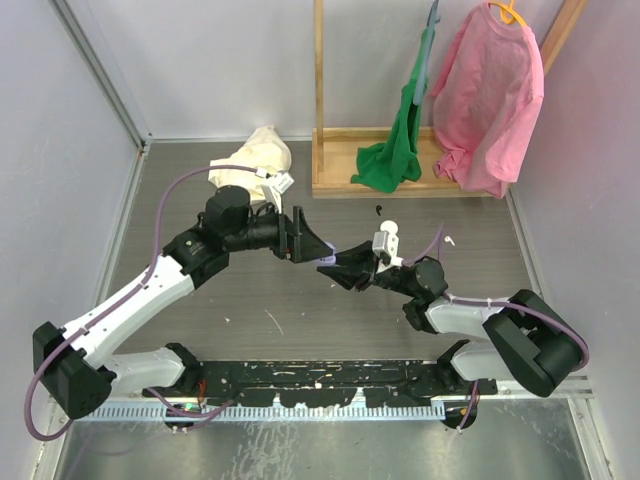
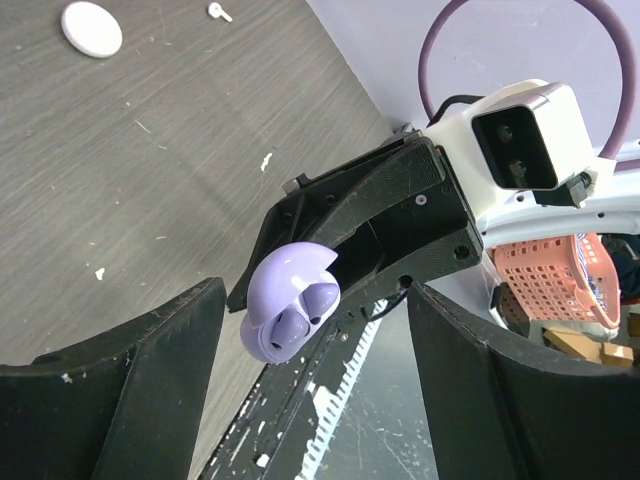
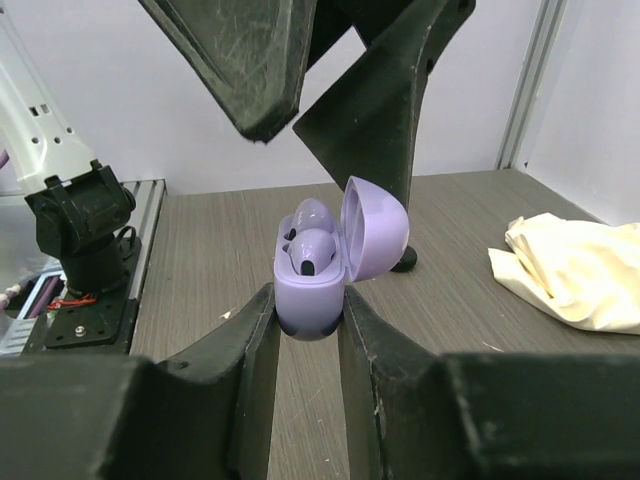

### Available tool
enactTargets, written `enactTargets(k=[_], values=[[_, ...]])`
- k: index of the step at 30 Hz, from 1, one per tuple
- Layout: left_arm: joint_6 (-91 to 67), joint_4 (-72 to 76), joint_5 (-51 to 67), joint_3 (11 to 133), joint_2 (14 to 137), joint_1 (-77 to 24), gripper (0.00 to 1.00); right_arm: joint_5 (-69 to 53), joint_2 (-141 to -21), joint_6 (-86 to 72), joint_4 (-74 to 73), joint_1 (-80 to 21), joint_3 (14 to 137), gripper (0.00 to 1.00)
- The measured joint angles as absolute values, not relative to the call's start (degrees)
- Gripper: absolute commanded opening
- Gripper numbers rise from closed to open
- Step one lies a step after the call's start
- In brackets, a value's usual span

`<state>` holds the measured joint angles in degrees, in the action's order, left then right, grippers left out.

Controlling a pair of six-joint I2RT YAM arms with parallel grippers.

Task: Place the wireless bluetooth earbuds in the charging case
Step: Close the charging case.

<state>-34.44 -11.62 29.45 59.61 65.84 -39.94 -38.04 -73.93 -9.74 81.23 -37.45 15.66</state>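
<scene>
Case, one, lid up, clenched in right hand; two earbuds seated inside; left hand released.

Charging case glossy lavender; earbuds same lavender, dark spots. Left hand and right hand matte black, scuffed grey. Arm links white, joints black; cable mauve. Surface grey-brown woodgrain, white flecks. Shirt pink, hanger orange, draped garment green, crumpled cloth cream, rack pale wood. Disc white, basket salmon mesh.
</scene>
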Motion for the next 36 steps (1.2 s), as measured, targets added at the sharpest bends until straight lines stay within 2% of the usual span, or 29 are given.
enactTargets(k=[7,11,36], values=[[-36.88,-9.41,32.84,59.31,68.18,-39.83,0.58,-38.5,-74.3,-10.72,81.93,-37.45,15.73,0.01],[-37.85,-7.97,34.3,58.89,68.77,-39.64,0.53,-38.65,-74.3,-10.85,82.3,-37.45,15.81,0.01],[-38.35,-2.42,38.02,56.42,65.63,-38.7,0.53,-39.38,-75.18,-11.4,82.56,-37.45,15.81,0.01]])
